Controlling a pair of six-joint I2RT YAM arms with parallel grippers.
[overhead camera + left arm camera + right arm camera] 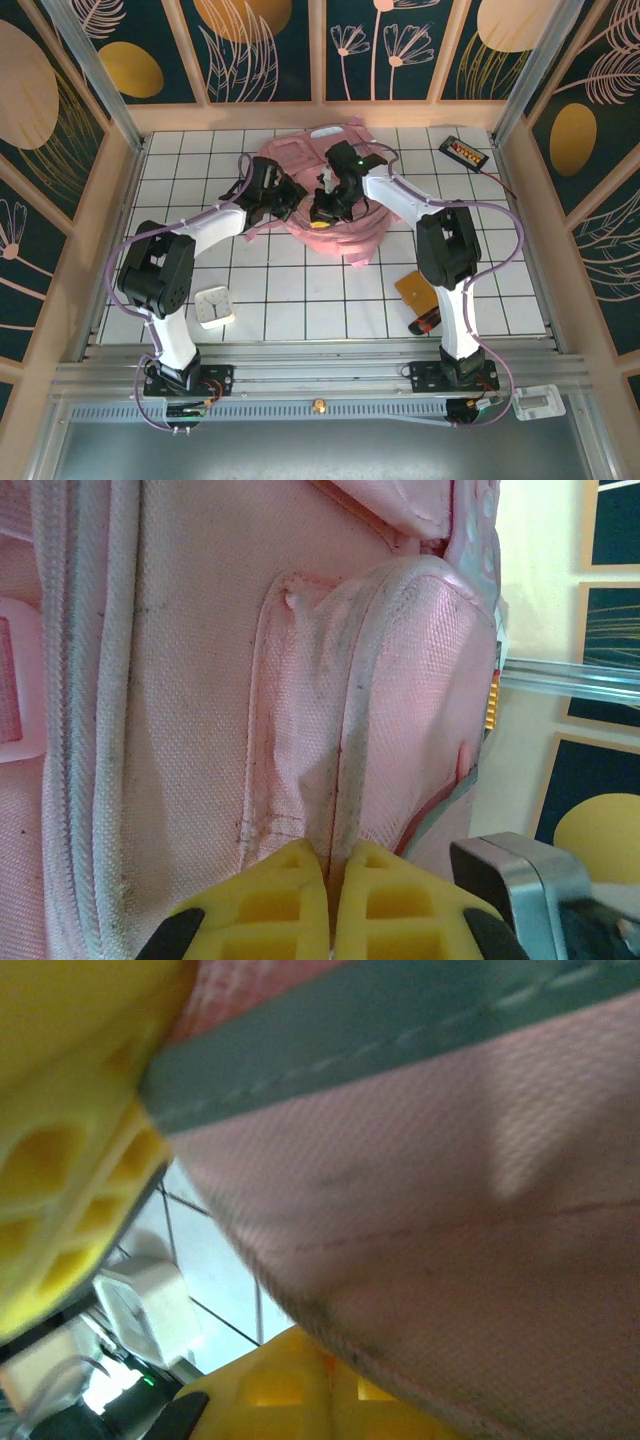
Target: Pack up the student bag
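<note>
Left gripper (330,865) is pinched tight on a piped seam (352,730) of the bag (295,152), back-centre of the table (300,320); right gripper (322,212) clamps its fabric too. I'd say pull apart evenly, gently, so the mouth opens without either pinch slipping

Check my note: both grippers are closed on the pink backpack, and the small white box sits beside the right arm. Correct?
One slip. The top view shows the small white box beside the left arm, not the right. The rest stands: the left gripper and the right gripper are both closed on the pink backpack.
</note>
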